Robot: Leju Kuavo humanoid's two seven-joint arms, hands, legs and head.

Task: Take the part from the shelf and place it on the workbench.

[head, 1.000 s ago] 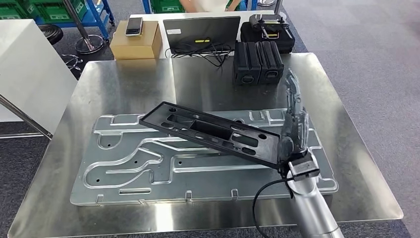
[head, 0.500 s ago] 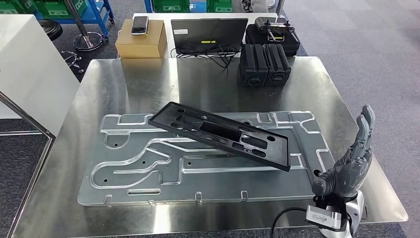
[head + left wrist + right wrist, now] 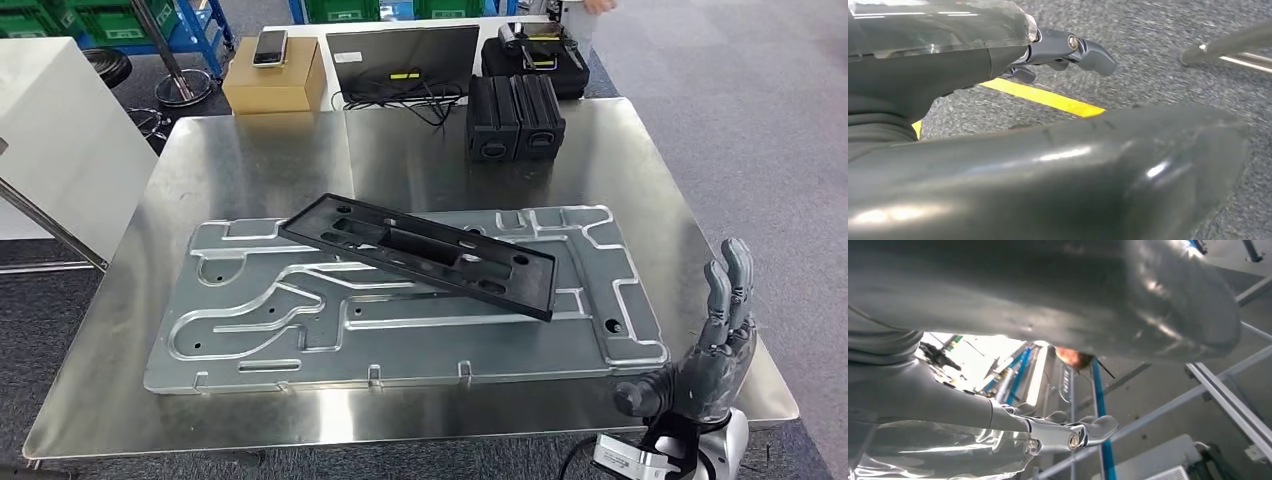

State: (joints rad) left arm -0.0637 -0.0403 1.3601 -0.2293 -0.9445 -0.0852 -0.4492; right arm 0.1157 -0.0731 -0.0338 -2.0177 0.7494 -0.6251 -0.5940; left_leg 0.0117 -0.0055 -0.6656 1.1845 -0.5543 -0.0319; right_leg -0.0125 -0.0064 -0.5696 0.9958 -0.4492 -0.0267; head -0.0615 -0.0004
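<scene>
The black plastic part point(image 3: 420, 255), a long flat frame with cut-outs, lies slantwise on the stamped metal panel point(image 3: 250, 330) on the steel workbench point(image 3: 250, 160). My right hand point(image 3: 712, 345) stands at the bench's near right corner, well clear of the part, fingers extended upward and holding nothing; it also fills the right wrist view point(image 3: 1048, 430). My left hand point(image 3: 1063, 47) hangs over grey carpet with nothing in it.
Two black boxes point(image 3: 515, 117) stand at the bench's far edge. Behind them are a laptop point(image 3: 405, 62), a black case point(image 3: 540, 55) and a cardboard box point(image 3: 272, 85) with a phone on it. A white cabinet point(image 3: 50, 140) stands at left.
My right hand has moved away from the part's right end and drawn back off the panel to the bench's near right corner. The camera has shifted slightly.
</scene>
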